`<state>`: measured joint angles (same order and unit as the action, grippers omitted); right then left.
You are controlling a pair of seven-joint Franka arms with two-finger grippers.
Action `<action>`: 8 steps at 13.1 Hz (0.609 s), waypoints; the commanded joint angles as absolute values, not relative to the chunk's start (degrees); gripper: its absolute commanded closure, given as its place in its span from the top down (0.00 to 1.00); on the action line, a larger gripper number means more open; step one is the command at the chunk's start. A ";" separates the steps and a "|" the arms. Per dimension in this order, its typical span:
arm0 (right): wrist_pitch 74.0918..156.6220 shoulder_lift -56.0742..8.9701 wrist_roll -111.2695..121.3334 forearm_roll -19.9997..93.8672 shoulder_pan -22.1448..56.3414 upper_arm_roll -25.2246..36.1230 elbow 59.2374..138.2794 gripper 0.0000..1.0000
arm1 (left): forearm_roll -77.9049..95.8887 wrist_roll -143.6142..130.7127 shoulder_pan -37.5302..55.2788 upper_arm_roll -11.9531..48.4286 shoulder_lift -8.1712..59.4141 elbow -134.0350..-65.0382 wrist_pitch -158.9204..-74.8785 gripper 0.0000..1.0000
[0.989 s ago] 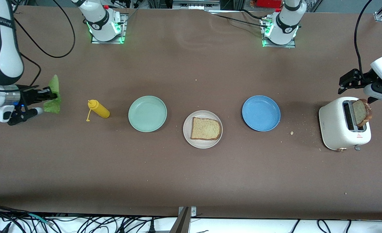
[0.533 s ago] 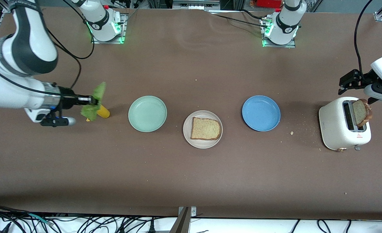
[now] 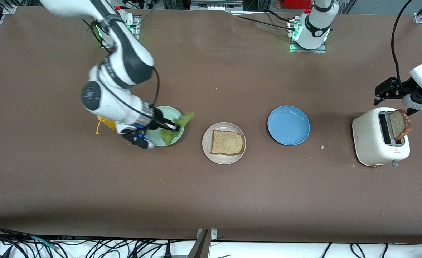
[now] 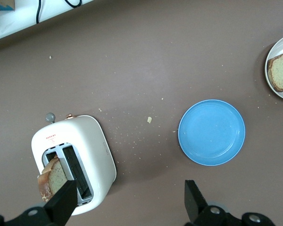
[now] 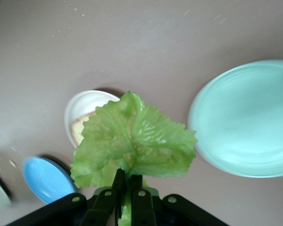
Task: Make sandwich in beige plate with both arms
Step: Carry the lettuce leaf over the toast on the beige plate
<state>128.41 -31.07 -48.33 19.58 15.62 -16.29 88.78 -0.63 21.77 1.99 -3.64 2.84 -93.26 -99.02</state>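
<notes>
Front view: I've got the right hand (image 3: 175, 126) up over the green plate (image 3: 154, 139), pinched tight on a lettuce leaf (image 3: 176, 125) that sticks out twd the beige plate (image 3: 208, 148). That plate sits mid-surface btwn the green one and the blue plate (image 3: 288, 125), a bit nearer the camera than both, w/ one bread slice (image 3: 227, 142) lying flat in it. A yellow squeeze bottle (image 3: 107, 124) shows partly under the right arm, beside the green plate twd the right arm's end. The left hand (image 3: 393, 94) hangs over the toaster (image 3: 375, 141) at the left arm's end, fingers spread wide, nothing in them; a second bread slice (image 3: 399, 124) stands in a toaster slot.

Left wrist view: both black fingers (image 4: 62, 203) are well apart, over the toaster (image 4: 92, 155) and the slice (image 4: 53, 178) in its slot (not touching it). Blue plate (image 4: 211, 132) is nearby w/ crumbs btwn them; beige plate (image 4: 272, 84) and its bread (image 4: 281, 70) show at the edge.

Right wrist view: right hand (image 5: 127, 186) shut on the leaf stem, lettuce (image 5: 134, 141) fanned out above the surface. Green plate (image 5: 245, 117), beige plate (image 5: 82, 108) and blue plate (image 5: 47, 179) lie below it.
</notes>
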 commanded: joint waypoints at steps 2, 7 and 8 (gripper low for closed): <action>136.73 -44.09 -61.41 19.25 21.96 -15.73 75.70 0.00 | -1.67 22.32 1.93 -3.60 2.64 -93.16 -99.32 1.00; 149.68 -52.81 -68.45 18.90 27.07 -15.56 73.83 0.00 | -1.67 22.32 1.76 -3.60 2.64 -93.16 -99.32 1.00; 149.85 -53.78 -70.21 18.90 27.33 -15.64 73.83 0.00 | -1.67 22.32 1.67 -3.60 2.72 -93.16 -99.40 1.00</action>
